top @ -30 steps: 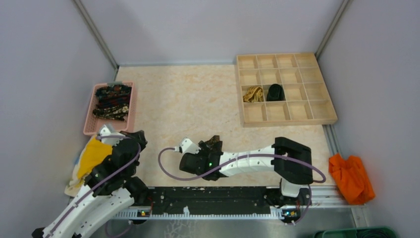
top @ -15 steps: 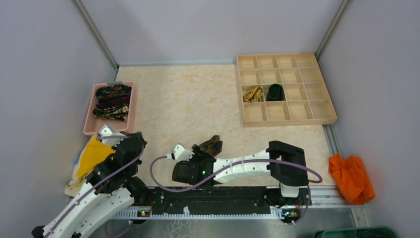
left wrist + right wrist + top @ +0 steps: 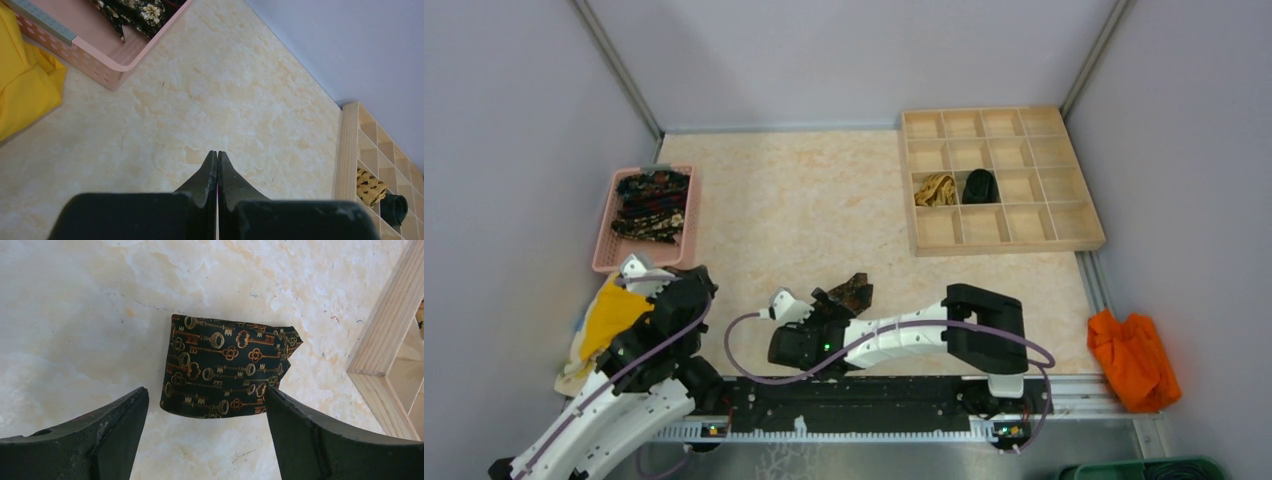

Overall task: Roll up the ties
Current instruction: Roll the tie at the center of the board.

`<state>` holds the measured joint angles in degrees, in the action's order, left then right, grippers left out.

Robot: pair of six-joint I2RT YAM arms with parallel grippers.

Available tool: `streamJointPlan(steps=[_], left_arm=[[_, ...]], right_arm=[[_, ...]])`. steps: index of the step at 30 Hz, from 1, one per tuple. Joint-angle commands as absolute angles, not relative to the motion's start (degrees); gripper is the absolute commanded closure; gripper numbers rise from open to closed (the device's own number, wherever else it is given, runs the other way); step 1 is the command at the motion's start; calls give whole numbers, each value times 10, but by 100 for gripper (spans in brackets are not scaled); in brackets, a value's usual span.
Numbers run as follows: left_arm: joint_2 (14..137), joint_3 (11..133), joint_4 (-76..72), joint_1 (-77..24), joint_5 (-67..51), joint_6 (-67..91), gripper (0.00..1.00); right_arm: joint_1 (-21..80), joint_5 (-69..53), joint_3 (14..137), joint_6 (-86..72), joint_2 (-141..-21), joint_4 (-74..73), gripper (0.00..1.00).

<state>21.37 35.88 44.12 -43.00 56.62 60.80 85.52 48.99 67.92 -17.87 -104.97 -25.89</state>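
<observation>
Black moulded plastic is sitting nearest me: the right pincer (image 3: 204, 396) is hanging low over the table (image 3: 804, 200) with its jaws spread wide and nothing between them. A second ago it was bunched right over the key-patterned tie (image 3: 227, 372). Now it is drawing back toward the arm bases, and the tie is lying free on the marbled surface just ahead of its tips, touching neither finger. I am reading that as a let-go. The bundle is holding together on its own, but the rolling of this one is looking unfinished, with more work on it still to come. The fabric is looking smooth and woven, near-black with gold and rust keys, folded into a squat, flat packet. Its pointed end is poking out toward the pincer's right, where I suspect it could be working loose.

Off to that pincer's left, the left pincer (image 3: 217, 156) is idling with its tips pressed together on nothing, with a soft yellow cloth (image 3: 25, 85) lying beside it. Further ahead and left, a pink perforated basket (image 3: 107, 75) is holding a limp heap of unrolled ties (image 3: 652, 205). Far ahead and right, a pale wooden tray (image 3: 1004, 246) of square cells is keeping a tan-gold tie (image 3: 936, 189) and a black tie (image 3: 980, 186) curled in neighbouring cells. An orange cloth (image 3: 1134, 360) is slumping well off to the right.
</observation>
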Motion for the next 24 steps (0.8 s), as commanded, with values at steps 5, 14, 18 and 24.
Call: streamJointPlan(steps=[5, 14, 18, 24], left_arm=[[210, 357, 477, -432, 622, 665, 99], [208, 350, 447, -432, 618, 638, 100], [210, 347, 432, -432, 614, 626, 100], [212, 345, 420, -432, 606, 614, 100]], right_arm=[[806, 471, 662, -199, -1063, -218, 15], [775, 382, 622, -211, -1042, -199, 16], [775, 383, 622, -218, -1052, -206, 15], [775, 494, 655, -242, -1056, -263, 10]])
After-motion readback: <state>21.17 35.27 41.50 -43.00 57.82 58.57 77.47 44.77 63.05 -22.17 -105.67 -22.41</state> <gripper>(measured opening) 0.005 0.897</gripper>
